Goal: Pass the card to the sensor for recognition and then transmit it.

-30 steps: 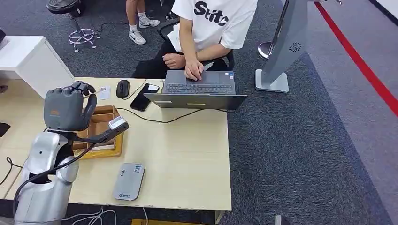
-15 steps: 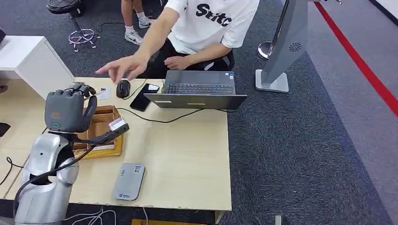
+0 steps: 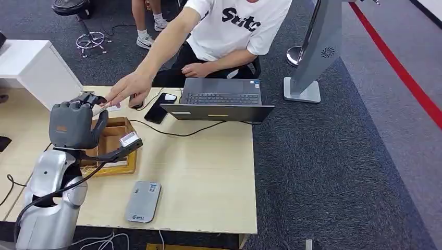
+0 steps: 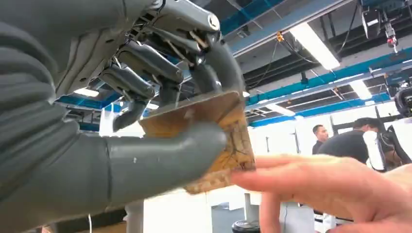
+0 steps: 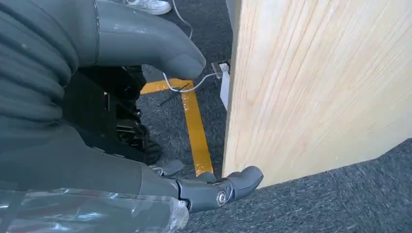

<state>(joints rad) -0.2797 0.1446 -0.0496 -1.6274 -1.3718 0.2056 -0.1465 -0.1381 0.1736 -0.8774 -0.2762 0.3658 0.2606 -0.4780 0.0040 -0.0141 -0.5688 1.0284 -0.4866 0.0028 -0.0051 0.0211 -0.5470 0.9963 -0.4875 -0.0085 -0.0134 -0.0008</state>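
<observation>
The left hand is pinching the card above the wooden tray. A person's hand, reaching over from the laptop since a second ago, is touching the card: handover looks imminent. The right hand is hanging beside the bench, holding nothing.

Grey robot hand, tan veined card, pale wood table.
</observation>
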